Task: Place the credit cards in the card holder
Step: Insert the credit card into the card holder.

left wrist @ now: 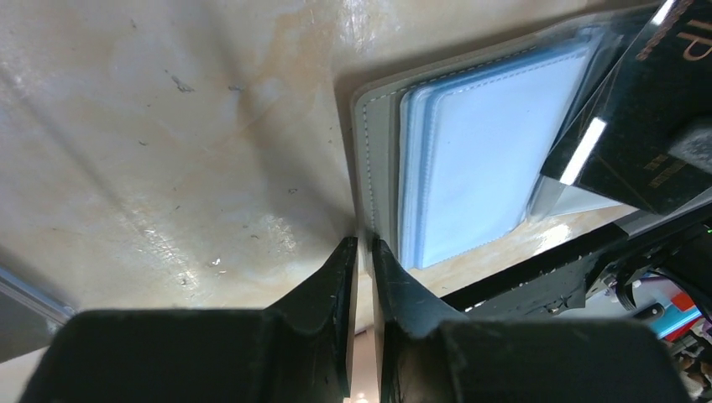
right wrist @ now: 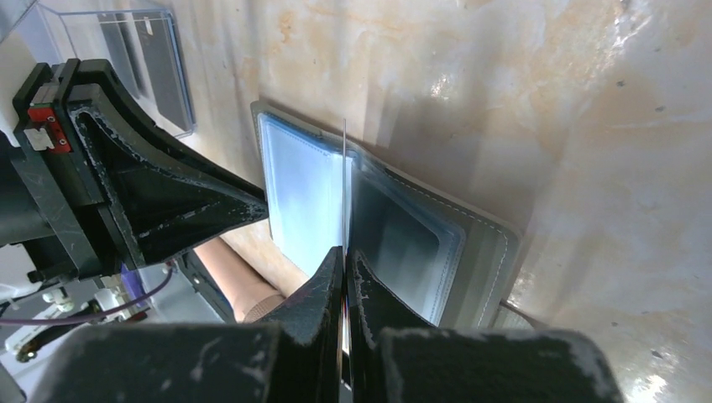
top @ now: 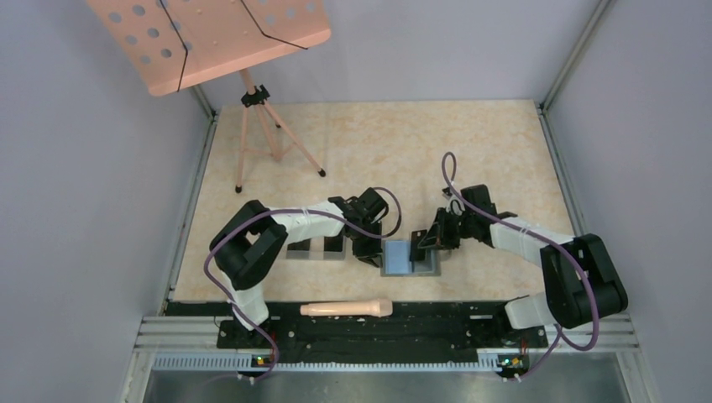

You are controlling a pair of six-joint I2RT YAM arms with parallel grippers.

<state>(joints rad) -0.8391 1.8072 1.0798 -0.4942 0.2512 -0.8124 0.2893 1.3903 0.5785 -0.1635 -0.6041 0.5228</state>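
The card holder (top: 401, 260) lies open on the table, gray outside with bluish slotted sleeves inside. My left gripper (top: 369, 252) is shut on its left gray edge, as the left wrist view (left wrist: 364, 243) shows, with the holder (left wrist: 470, 168) spread to the right. My right gripper (top: 422, 245) is shut on a black credit card (left wrist: 646, 109) and holds it slanted over the holder's middle. In the right wrist view (right wrist: 345, 252) that card (right wrist: 344, 168) shows edge-on as a thin line above the sleeves (right wrist: 403, 227). More black cards (right wrist: 159, 75) lie in a clear box.
The clear plastic box (top: 317, 249) stands just left of the holder, behind my left gripper. A beige rod-like handle (top: 346, 309) lies on the black rail at the near edge. A pink perforated music stand (top: 210, 34) on a tripod stands at the back left.
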